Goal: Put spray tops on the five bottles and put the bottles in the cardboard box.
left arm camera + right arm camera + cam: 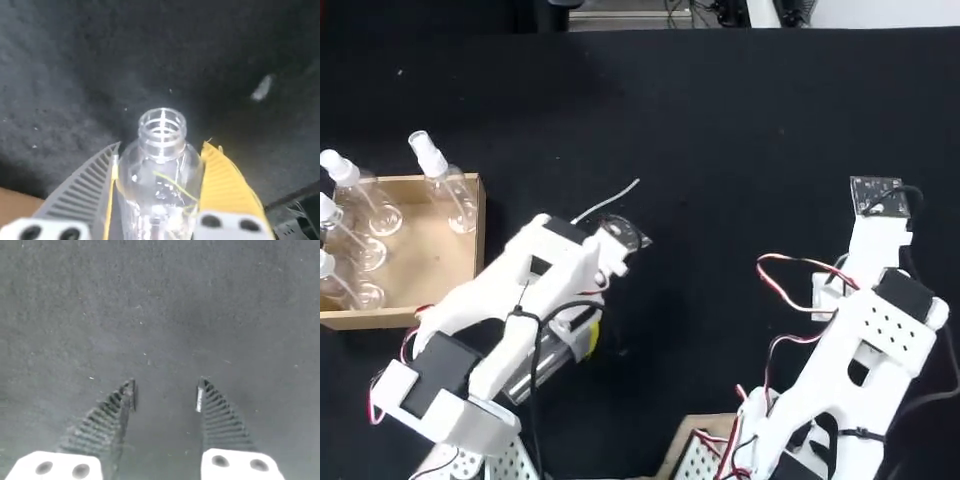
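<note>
The left hand (161,146) grips a clear bottle (162,131) without a top, near the right side of the cardboard box (472,235). Farther right of the box, the right hand (165,390) is part open and empty over the worktop (720,120). Four topped bottles (448,190) stand inside the box.

Left gripper (161,146): jaws clamped on bottle (162,131).
Right gripper (166,385): jaws apart, empty.
Left arm (490,310): stretched forward.
Right arm (865,340): stretched forward.

4 spray-topped bottles (445,185), 1 uncapped bottle (162,150), 1 cardboard box (420,275) and 2 arms (510,320).
</note>
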{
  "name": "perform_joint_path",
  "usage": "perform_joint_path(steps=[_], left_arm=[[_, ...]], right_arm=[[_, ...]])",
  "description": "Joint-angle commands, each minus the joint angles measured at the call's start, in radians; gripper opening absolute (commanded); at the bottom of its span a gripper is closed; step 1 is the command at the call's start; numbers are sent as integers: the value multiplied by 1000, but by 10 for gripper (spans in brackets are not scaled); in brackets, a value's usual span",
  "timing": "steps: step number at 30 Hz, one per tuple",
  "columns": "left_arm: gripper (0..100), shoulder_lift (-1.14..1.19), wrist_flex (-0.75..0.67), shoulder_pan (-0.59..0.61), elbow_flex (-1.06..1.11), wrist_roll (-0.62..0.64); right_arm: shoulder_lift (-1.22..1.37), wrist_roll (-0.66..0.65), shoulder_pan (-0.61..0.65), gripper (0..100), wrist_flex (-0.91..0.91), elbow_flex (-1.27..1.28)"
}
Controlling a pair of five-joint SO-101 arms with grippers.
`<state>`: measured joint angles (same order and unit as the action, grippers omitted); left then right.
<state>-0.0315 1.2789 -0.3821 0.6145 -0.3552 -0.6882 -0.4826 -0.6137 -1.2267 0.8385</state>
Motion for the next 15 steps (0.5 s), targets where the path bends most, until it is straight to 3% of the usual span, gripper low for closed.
perform_joint_path(steps=[1, 6, 10, 15], left_arm=[[33, -114, 91, -10, -114, 41], [30, -362, 61, 1, -56, 114], [30, -562, 25, 127, 33, 133], [30, -773, 44, 242, 65, 184]], right_arm=[[-36, 51, 81, 170, -8, -116], [-35, 63, 239, 170, 2, -162], [-35, 51, 353, 168, 34, -173], [-33, -103, 479, 167, 77, -168]])
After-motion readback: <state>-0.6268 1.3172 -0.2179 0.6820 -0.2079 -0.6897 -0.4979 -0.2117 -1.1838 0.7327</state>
